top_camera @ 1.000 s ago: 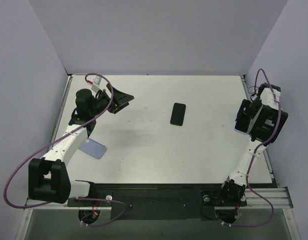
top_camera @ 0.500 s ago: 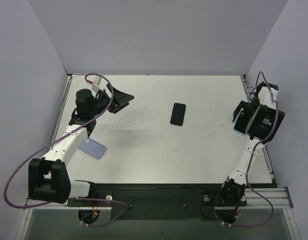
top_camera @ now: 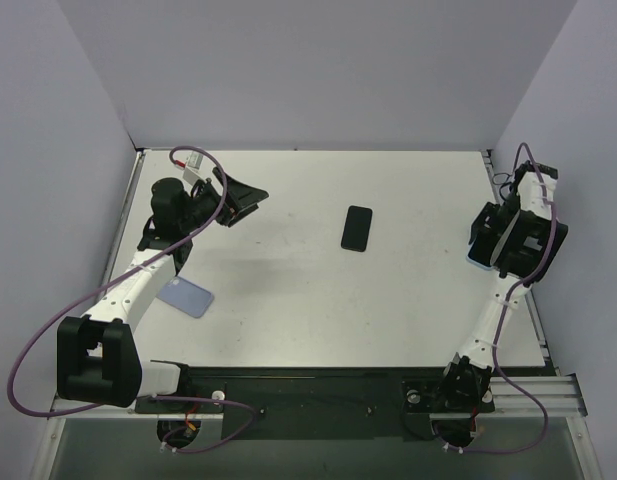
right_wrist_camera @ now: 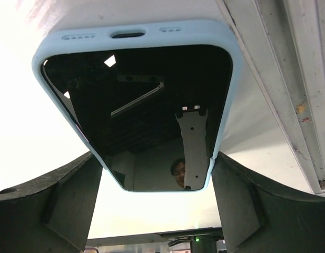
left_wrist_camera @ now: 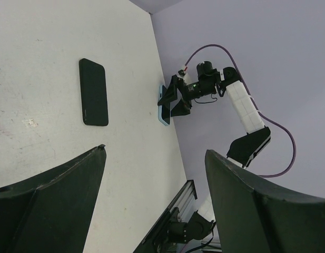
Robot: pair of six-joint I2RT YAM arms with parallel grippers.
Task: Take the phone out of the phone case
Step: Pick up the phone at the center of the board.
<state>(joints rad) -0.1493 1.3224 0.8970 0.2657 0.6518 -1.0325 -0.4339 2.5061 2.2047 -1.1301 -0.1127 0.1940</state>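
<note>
A phone with a black glossy screen (right_wrist_camera: 136, 105) sits in a light-blue case (right_wrist_camera: 130, 29). It lies flat at the table's right border (top_camera: 474, 262) and also shows in the left wrist view (left_wrist_camera: 163, 105). My right gripper (right_wrist_camera: 154, 155) has its fingers against both sides of the cased phone's near end, shut on it; in the top view this gripper (top_camera: 480, 240) is at the far right. My left gripper (top_camera: 256, 200) is open and empty, raised over the left rear of the table; its gap (left_wrist_camera: 154, 150) holds nothing.
A bare black phone (top_camera: 357, 228) lies flat mid-table and shows in the left wrist view (left_wrist_camera: 94, 92). A flat blue-grey slab (top_camera: 185, 297), like a case or a face-down phone, lies at the left. The table's metal side rail (right_wrist_camera: 288, 79) runs beside the cased phone.
My right gripper has shifted slightly left and turned a little with the cased phone in it. The left arm, black phone and blue-grey slab have not moved.
</note>
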